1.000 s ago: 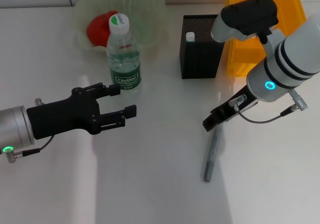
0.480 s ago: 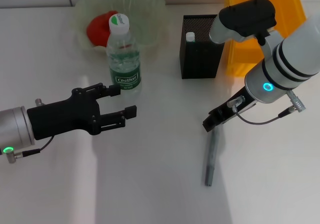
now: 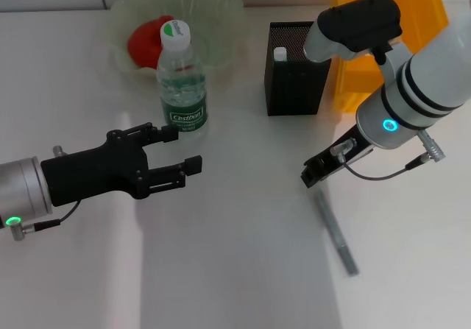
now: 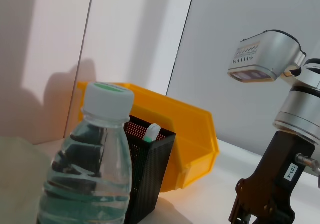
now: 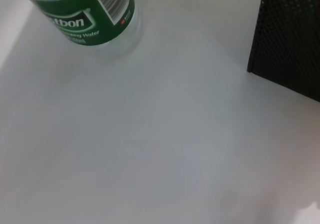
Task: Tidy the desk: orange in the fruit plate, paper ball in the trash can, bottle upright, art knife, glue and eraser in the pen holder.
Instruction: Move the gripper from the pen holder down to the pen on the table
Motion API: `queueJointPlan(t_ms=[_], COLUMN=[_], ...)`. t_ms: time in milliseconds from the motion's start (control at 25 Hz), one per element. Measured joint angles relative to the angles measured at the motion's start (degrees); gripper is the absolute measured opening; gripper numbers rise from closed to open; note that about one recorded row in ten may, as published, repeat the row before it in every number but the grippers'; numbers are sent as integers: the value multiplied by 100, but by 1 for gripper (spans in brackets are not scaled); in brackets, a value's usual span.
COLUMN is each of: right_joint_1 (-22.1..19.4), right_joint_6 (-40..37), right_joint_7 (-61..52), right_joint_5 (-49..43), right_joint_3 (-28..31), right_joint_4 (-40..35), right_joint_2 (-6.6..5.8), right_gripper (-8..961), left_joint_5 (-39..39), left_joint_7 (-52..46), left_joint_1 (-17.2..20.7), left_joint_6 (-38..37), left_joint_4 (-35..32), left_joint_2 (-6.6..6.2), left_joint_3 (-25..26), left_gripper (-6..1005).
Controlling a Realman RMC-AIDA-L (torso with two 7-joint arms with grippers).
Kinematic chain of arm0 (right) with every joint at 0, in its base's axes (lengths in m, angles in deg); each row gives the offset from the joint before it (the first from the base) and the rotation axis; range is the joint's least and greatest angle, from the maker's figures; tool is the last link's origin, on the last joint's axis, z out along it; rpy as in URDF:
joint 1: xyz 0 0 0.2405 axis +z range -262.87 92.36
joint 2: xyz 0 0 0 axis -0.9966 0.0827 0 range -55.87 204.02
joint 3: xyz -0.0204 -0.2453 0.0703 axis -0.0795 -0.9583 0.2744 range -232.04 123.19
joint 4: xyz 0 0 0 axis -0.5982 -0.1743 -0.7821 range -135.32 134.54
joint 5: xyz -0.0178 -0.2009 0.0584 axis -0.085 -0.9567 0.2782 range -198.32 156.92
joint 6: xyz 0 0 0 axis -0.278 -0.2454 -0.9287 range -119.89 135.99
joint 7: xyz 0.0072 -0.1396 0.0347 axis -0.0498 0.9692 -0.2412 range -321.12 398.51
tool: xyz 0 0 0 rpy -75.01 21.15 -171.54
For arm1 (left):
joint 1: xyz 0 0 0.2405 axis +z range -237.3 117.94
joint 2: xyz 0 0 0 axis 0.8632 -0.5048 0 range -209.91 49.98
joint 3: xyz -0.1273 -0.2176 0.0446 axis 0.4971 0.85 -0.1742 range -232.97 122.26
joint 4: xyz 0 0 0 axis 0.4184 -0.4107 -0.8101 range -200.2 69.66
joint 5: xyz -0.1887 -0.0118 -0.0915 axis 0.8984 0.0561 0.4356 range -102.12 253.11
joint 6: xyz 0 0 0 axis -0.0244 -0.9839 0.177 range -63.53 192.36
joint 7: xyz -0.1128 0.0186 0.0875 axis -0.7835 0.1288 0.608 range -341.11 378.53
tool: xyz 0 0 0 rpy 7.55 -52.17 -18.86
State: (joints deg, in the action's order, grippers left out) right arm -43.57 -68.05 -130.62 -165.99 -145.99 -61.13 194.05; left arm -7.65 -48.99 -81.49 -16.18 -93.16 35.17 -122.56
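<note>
Head view: a white worktop carries a water bottle standing upright left of centre, its white cap with a green top uppermost. Just behind it at the far left sits a clear green fruit plate with a red-orange fruit inside. A black mesh pen holder stands at the far centre with a white-capped glue stick poking up in it, and a yellow bin stands just to its right. The left end effector hovers near the bottle on its near side, fingers spread apart and grasping nothing. The right end effector hangs low over the worktop right of centre; whether its fingers are parted or clenched cannot be told. A grey art knife lies flat on the worktop just nearer than that end effector, slanting away to the near right, its far end at the fingertips. Left wrist view shows the bottle close up, the pen holder behind it and the yellow bin beyond.
</note>
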Motion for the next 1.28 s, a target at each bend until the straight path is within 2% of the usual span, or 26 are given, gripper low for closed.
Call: queueJointPlan(t_ms=[80,280,600,880,1080,1280], right_joint_1=[13,29,19,-315,-395,-515], right_joint_6=[0,-4,-97,-474,-833,-821], right_joint_7=[1,3,5,136,133,124], right_joint_5=[1,2,-1,-54,-312,-343], right_joint_3=[-8,-23,-46,-25,-111,-320], right_joint_4=[14,26,-66,-937,-1119,-1084], right_joint_2=[-1,-7,-29,-65,-50,-40], right_gripper=[349,168,172,176,233,276], left_joint_5=[0,0,0,0,0,0], left_joint_7=[1,3,3,-3,-11,-2], left_joint_1=[1,1,1,19,18,7], left_joint_6=[0,0,0,0,-3,2], left_joint_4=[-9,-16,-16,-24,-23,-21], left_joint_2=[3,2,0,0,1,24], left_joint_3=[0,4,2,15,24,24], left_gripper=[781,781,781,781,781,781])
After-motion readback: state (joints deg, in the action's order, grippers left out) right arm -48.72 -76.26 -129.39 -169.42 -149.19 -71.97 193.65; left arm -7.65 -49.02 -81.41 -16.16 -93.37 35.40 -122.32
